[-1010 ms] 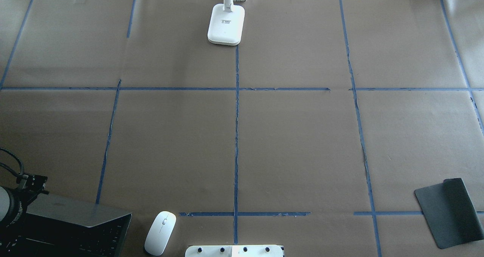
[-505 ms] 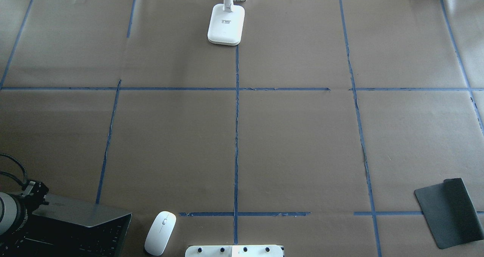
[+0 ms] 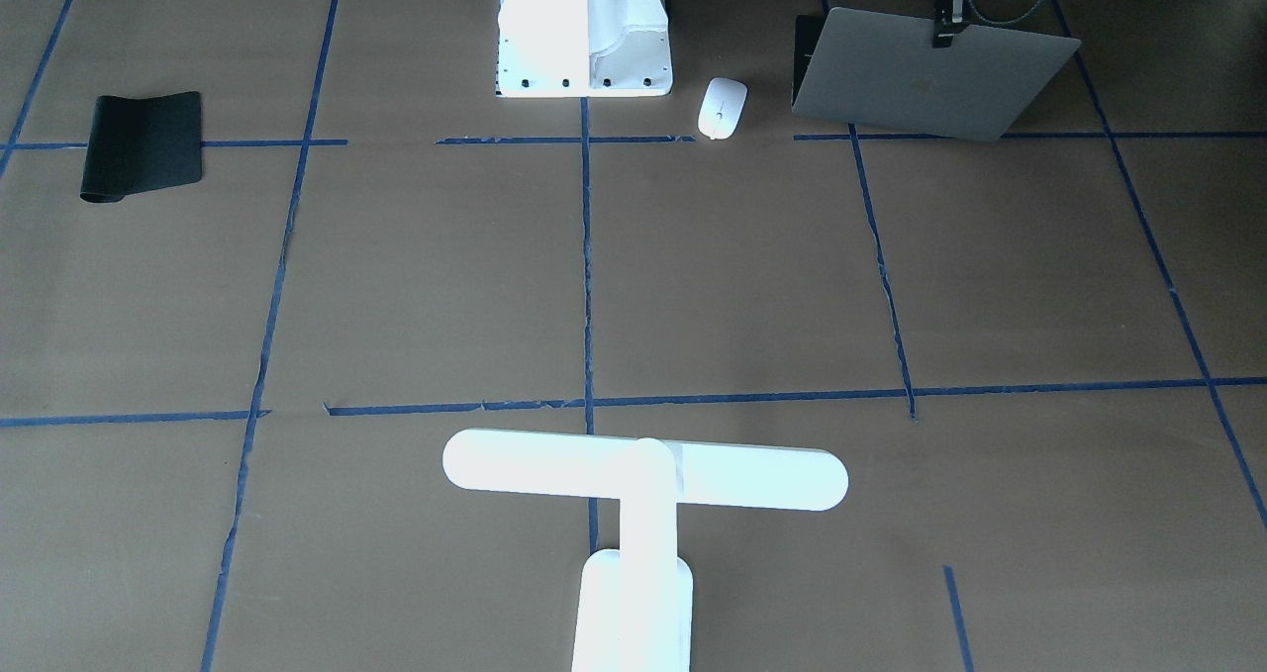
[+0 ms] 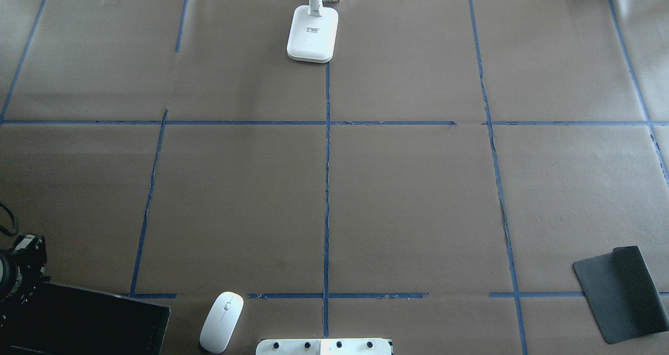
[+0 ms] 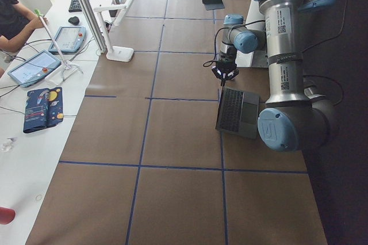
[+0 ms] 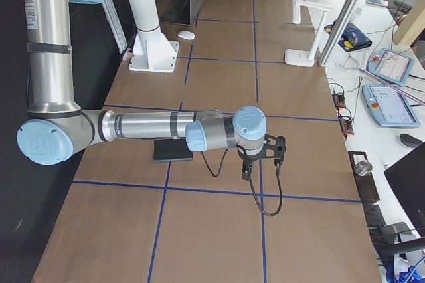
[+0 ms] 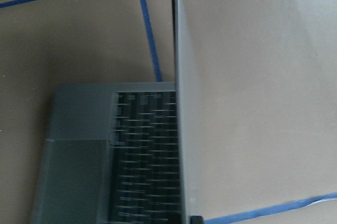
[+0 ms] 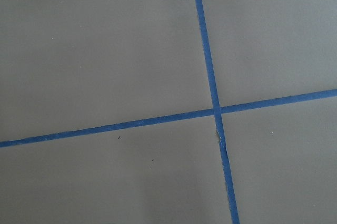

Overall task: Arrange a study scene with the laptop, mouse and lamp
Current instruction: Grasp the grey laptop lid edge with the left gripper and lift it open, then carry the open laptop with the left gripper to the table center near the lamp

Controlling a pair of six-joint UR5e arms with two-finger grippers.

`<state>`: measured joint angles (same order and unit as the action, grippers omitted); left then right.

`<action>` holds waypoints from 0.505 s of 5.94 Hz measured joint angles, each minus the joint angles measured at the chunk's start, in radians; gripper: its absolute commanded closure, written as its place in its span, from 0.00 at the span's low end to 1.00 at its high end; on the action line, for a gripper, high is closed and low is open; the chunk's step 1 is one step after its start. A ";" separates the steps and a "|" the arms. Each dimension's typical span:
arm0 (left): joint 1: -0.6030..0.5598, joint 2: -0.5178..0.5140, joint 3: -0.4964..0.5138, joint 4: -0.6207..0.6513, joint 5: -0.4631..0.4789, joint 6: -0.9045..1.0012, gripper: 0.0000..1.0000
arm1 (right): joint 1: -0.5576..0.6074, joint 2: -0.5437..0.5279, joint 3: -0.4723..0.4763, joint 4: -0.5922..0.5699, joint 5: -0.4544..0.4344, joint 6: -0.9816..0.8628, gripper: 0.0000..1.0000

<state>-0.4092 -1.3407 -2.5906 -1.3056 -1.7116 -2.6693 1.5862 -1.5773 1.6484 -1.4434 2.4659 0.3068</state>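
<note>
The grey laptop [image 3: 930, 83] stands open at the robot's left, its lid about upright with the logo facing away from the robot. In the overhead view it [image 4: 89, 323] is at the bottom left corner. My left gripper [image 3: 943, 37] is shut on the top edge of the lid; the left wrist view shows the lid [image 7: 181, 103] edge-on above the black keys. The white mouse [image 4: 221, 321] lies next to the laptop. The white lamp [image 3: 643, 474] stands at the table's far middle. My right gripper [image 6: 255, 163] hangs over bare paper, wide open.
A black mouse mat [image 4: 622, 292] lies at the near right. The white boxy pedestal [image 4: 324, 346] stands at the near middle edge. Blue tape lines cross the brown paper. An operator's desk with tablets [image 5: 40, 64] runs along the far side.
The laptop lid has tipped slightly toward the robot. My left gripper closed on the lid's edge. Mouse, lamp and mat have not moved.
</note>
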 measured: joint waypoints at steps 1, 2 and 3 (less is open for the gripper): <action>-0.092 -0.013 -0.005 0.014 -0.022 0.007 1.00 | 0.000 0.000 0.000 0.000 0.001 0.001 0.00; -0.174 -0.044 0.001 0.030 -0.040 0.031 1.00 | 0.000 0.000 0.001 0.000 0.001 0.001 0.00; -0.235 -0.099 0.019 0.062 -0.047 0.085 1.00 | 0.000 0.001 0.000 0.000 0.001 0.002 0.00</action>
<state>-0.6443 -1.4398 -2.5717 -1.2434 -1.7585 -2.5844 1.5861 -1.5763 1.6482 -1.4435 2.4669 0.3083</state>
